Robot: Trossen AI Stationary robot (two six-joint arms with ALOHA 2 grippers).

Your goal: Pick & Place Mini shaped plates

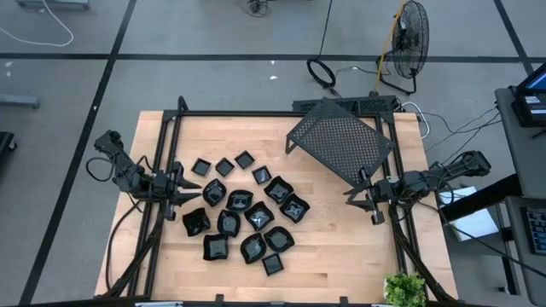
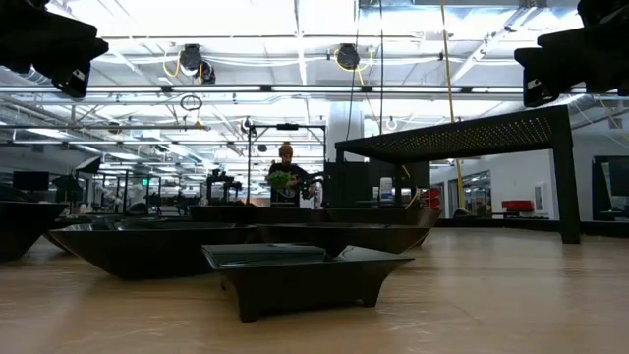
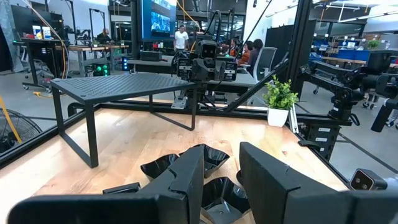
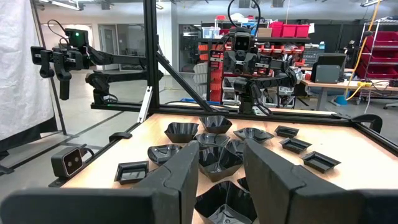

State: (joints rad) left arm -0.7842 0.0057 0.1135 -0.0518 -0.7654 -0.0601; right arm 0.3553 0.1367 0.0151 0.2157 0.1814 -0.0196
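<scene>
Several mini shaped plates (image 1: 243, 213), small glossy black dishes with raised rims, sit bottom-down in a loose cluster on the wooden table, left of centre. They also show in the left wrist view (image 3: 205, 158), the right wrist view (image 4: 214, 140) and the low view (image 2: 295, 270). My left gripper (image 1: 193, 195) hovers level at the cluster's left edge, open, with nothing between its fingers (image 3: 186, 180). My right gripper (image 1: 351, 195) hovers level to the right of the cluster, open and empty, fingers (image 4: 183, 174) pointing at the plates.
A large black perforated rack (image 1: 339, 141) stands on its legs at the table's far right. A potted plant (image 1: 404, 288) sits at the near right corner. Bare wood lies between the plates and my right gripper. A person (image 2: 285, 172) stands in the room behind.
</scene>
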